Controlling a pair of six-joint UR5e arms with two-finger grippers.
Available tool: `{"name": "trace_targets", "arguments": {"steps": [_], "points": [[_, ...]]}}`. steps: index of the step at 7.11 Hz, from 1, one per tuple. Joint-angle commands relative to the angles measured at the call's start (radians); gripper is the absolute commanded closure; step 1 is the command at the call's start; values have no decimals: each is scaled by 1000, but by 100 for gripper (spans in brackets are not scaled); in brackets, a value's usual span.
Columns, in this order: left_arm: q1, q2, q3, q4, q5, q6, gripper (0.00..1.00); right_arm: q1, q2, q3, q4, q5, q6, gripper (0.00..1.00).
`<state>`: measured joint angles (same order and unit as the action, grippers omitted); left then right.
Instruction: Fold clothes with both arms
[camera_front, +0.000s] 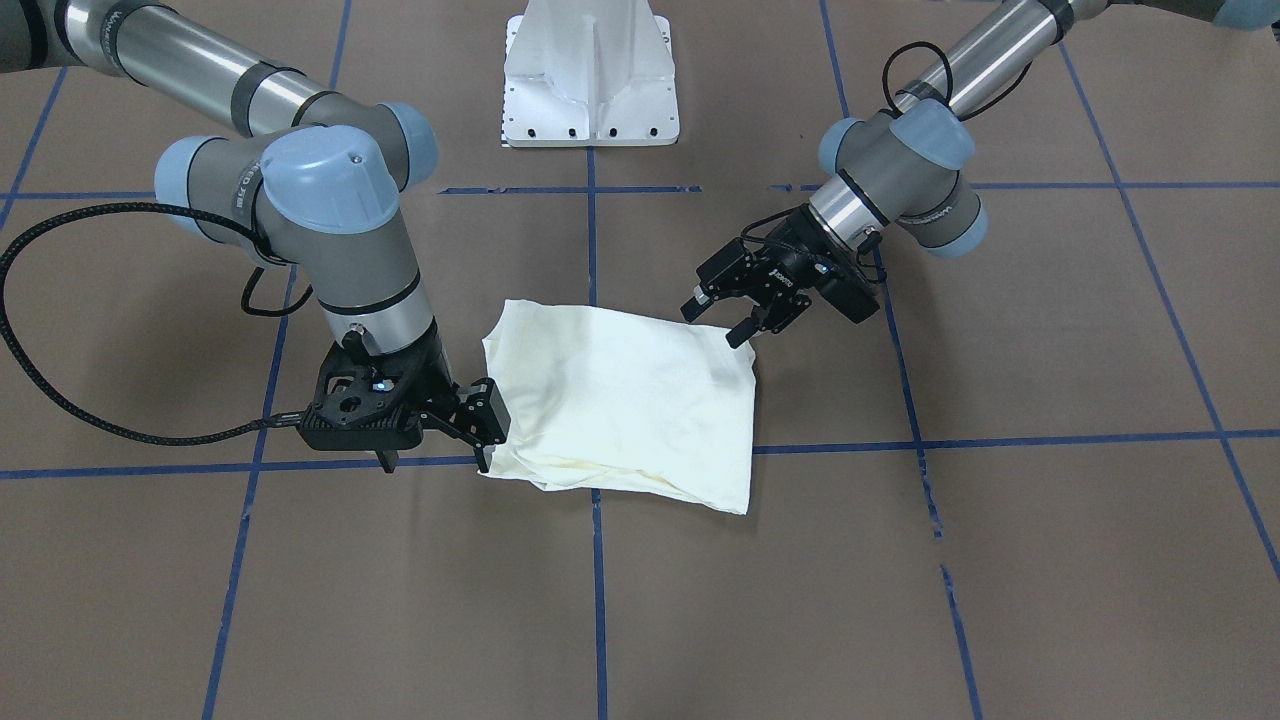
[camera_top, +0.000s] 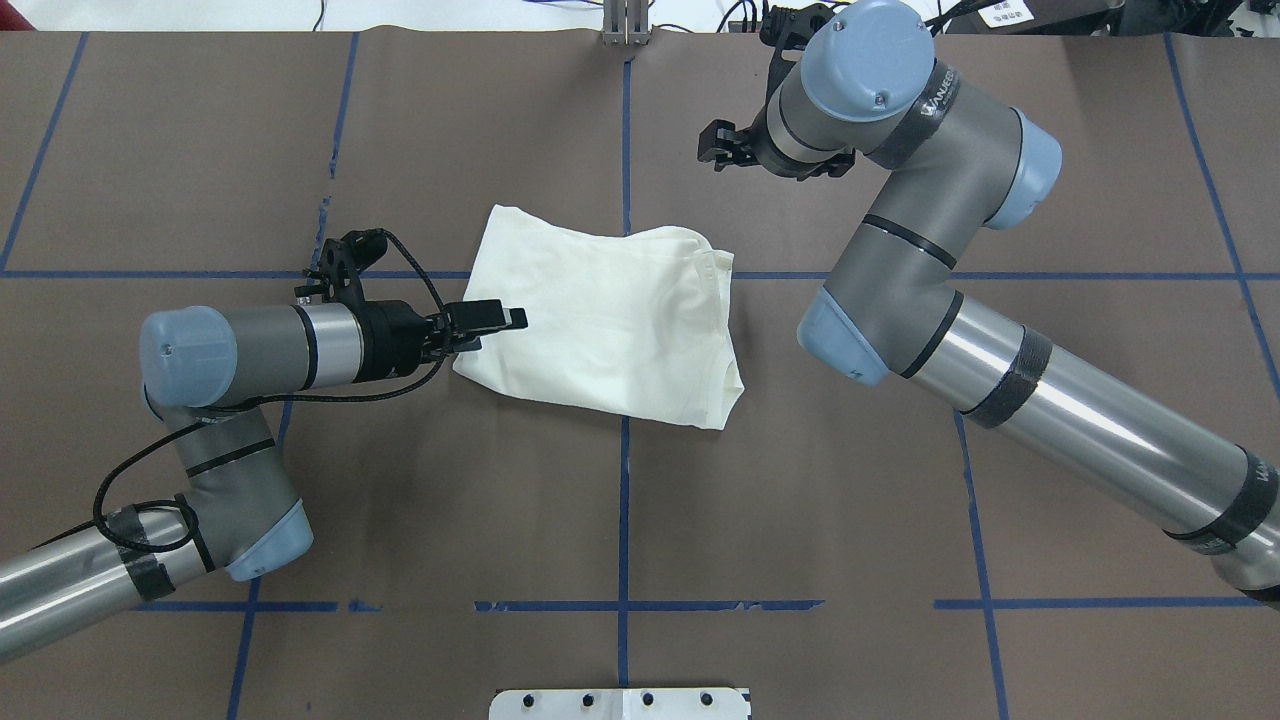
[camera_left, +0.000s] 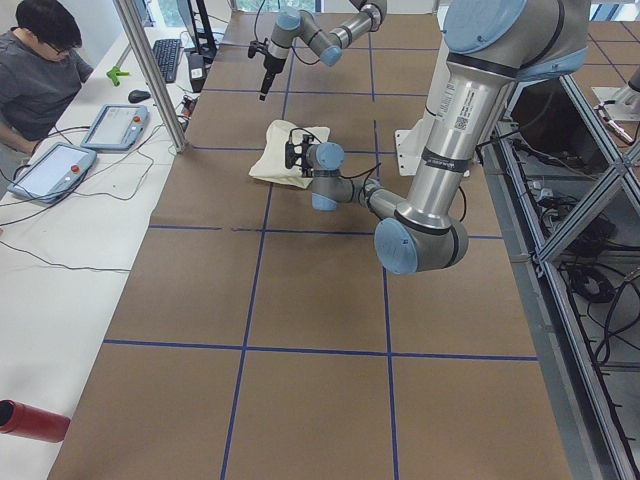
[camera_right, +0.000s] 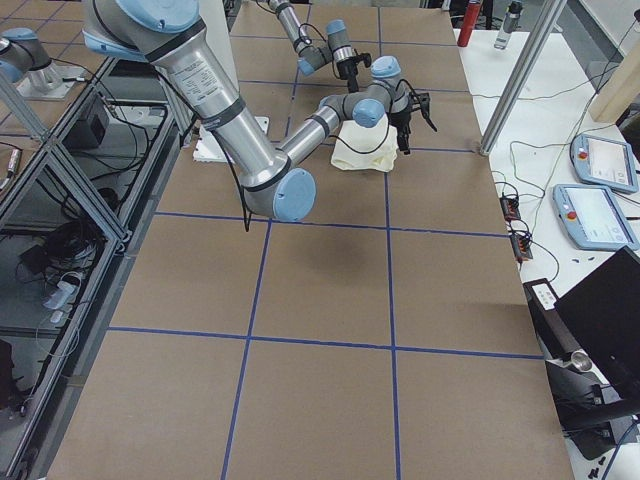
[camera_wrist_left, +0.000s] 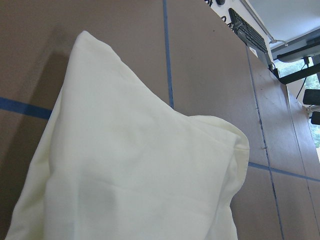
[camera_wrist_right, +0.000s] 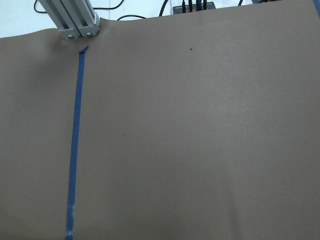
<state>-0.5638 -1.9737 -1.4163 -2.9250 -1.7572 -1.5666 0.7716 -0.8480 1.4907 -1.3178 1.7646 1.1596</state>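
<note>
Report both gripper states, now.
Left gripper: open, at the T-shirt edge, holding nothing.
Right gripper: open, holding nothing.

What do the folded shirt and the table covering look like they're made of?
Folded shirt: soft cream knit, probably cotton; matte, limp creases. Table covering: seemingly brown paper or card; matte, flat, with blue tape lines.

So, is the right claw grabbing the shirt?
No, the right gripper hangs over bare table, well apart from the shirt.
</note>
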Motion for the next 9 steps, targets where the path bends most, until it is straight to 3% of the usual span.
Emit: {"name": "trace_targets", "arguments": {"steps": [1,5,7,8,9], "points": [[13,10,30,0,2,3,1,0,0,0,0,-1,0,0],[16,9,53,-3,15,4,1,0,0,0,0,-2,0,0],[6,7,-1,0,1,7,1,0,0,0,0,2,0,0],[-37,7,-44,13,-69,7,1,-3,6,5,-4,7,9,0],[-124,15,-77,32,-202,8,1,-20,20,5,-14,7,20,0]]}}
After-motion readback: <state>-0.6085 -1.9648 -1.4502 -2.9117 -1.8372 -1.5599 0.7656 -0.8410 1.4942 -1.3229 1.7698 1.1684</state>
